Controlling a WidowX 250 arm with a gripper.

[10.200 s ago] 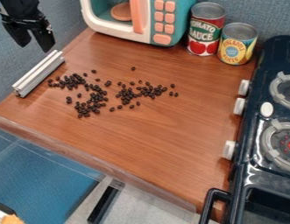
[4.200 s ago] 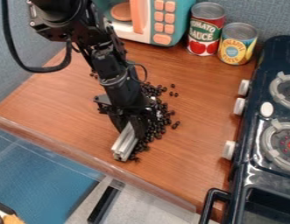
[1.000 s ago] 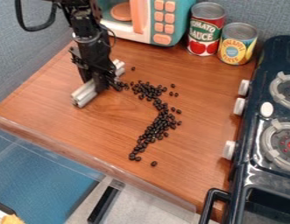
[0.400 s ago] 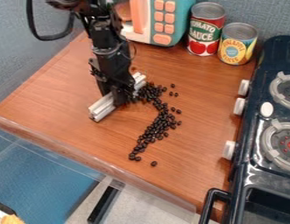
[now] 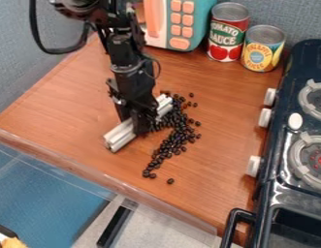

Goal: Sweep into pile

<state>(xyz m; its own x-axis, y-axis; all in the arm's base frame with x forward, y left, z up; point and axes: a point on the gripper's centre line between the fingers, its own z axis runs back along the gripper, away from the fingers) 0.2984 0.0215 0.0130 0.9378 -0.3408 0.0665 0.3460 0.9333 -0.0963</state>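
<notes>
My black gripper (image 5: 138, 127) hangs down over the left-centre of the wooden counter, shut on a silver grooved metal bar (image 5: 120, 137). The bar lies low at the counter, slanting from lower left to upper right, with its middle hidden behind the gripper. Dark beans (image 5: 179, 135) lie along the bar's right side in a curved band that trails down toward the front. A single bean (image 5: 170, 181) sits apart at the band's lower end, and a few others are loose at the upper right.
A toy microwave (image 5: 179, 24) stands at the back, with a red can (image 5: 227, 34) and a yellow-labelled can (image 5: 262, 48) to its right. The black toy stove (image 5: 279, 160) borders the counter's right side. The counter's front edge (image 5: 111, 181) runs diagonally below the bar.
From the far left, the gripper took hold of the bar and pushed beans rightward. After moving back left, it has lately come right and frontward with the bar, shifting the upper beans.
</notes>
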